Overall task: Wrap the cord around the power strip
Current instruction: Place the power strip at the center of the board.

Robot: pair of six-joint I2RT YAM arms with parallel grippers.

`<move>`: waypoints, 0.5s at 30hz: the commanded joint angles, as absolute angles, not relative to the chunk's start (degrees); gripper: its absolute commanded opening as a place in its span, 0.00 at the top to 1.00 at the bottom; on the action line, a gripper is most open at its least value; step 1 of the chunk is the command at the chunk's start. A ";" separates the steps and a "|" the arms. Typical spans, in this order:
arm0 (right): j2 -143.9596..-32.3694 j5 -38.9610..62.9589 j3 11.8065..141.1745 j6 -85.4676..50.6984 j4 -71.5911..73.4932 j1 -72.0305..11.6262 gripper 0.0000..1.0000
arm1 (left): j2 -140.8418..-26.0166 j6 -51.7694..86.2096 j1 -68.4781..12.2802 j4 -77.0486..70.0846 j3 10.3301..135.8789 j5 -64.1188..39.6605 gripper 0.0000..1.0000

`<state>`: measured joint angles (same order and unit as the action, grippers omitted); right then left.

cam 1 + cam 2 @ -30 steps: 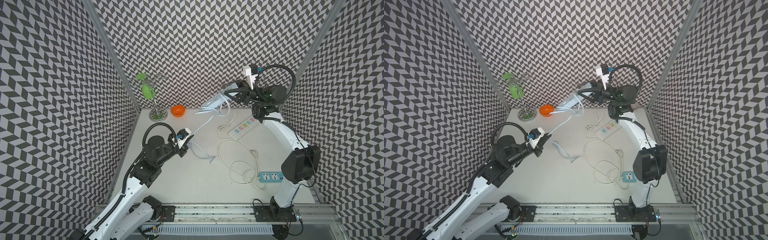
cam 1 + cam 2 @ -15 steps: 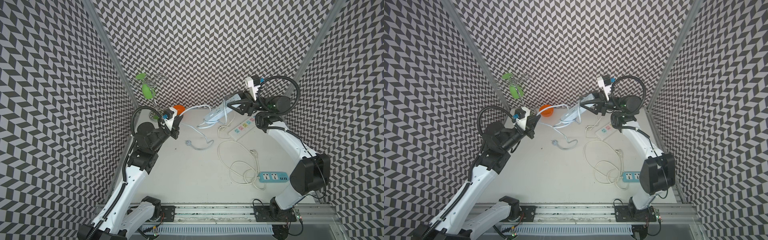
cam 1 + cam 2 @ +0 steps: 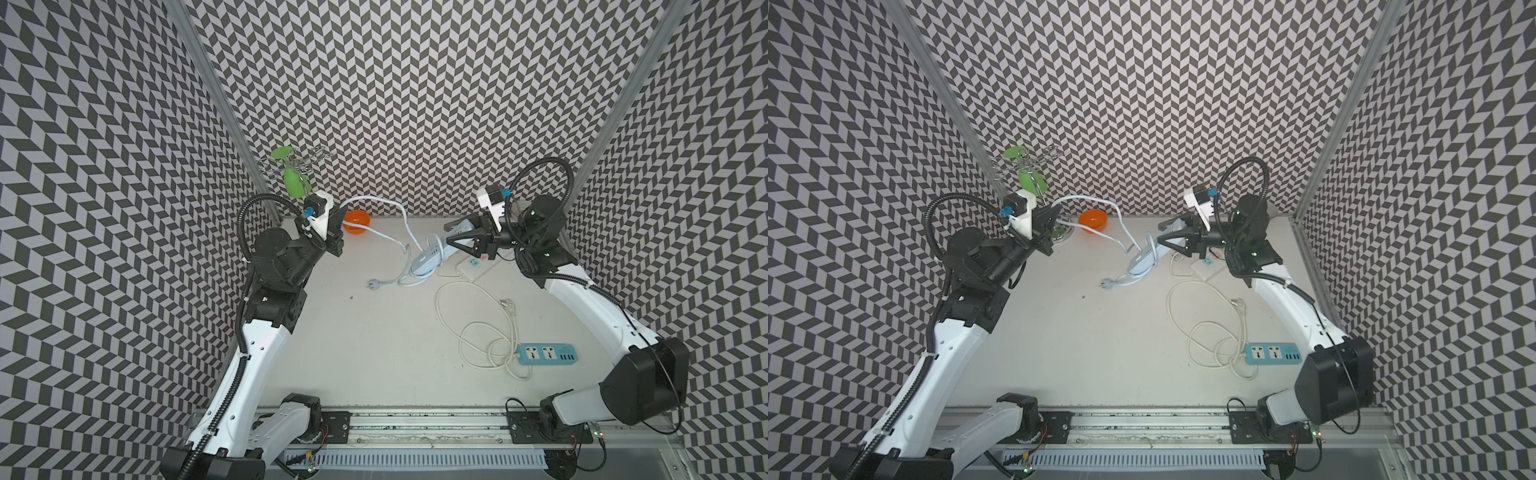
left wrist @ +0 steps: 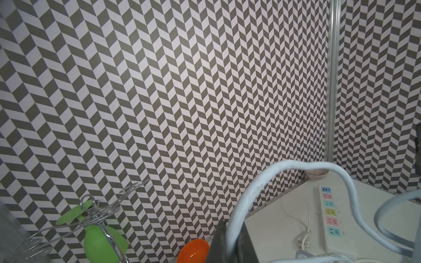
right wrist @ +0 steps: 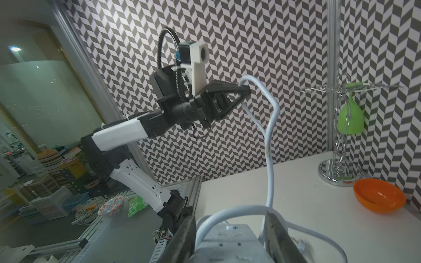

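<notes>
L gripper [image 5: 244,90] is pinched shut on the thick pale blue-grey cord [image 3: 374,199], holding it up high by the back L corner. R gripper [image 3: 451,240] is shut tight on the far end of the slim pale blue-grey power strip [image 3: 430,255]. The strip hangs tilted, low end well clear of the table, w/ a turn or so of cord round it. The round pale plug [image 3: 371,284] lies loose on the table. What could go bad, I think: the cord runs right over the small orange plastic bowl [image 3: 356,222]. The shiny wire stand w/ the green plastic cup [image 3: 296,183] is just beside the L gripper, so a big swing could knock or hook them. Pull too hard & the strip could twist out of the R grip, or the loops could slide off the low end. The plug could drag & snag the wide white strip w/ pastel sockets [image 3: 473,266] just beside it. Room: the zigzag back wall [image 3: 395,104] is close behind both grippers, so little space there. The middle & front of the pale table [image 3: 374,353] is roomy. The teal strip [image 3: 546,354] & its thin cream cord [image 3: 478,332] sit well off to the R.
</notes>
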<state>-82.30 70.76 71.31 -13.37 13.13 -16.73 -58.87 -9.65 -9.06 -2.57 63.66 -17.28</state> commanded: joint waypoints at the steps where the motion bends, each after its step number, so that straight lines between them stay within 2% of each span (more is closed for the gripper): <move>1: -79.62 66.02 68.08 -1.88 1.92 -17.15 1.00 | -58.23 -10.06 -7.68 -3.87 66.53 -11.04 1.00; 6: -81.68 55.53 67.29 9.67 -11.75 -21.53 1.00 | -60.15 -9.83 -7.38 -3.18 69.25 -10.97 1.00; 15: -90.02 45.44 62.46 18.15 -22.12 -25.39 1.00 | -61.06 -11.43 -7.08 -2.98 68.35 -5.42 1.00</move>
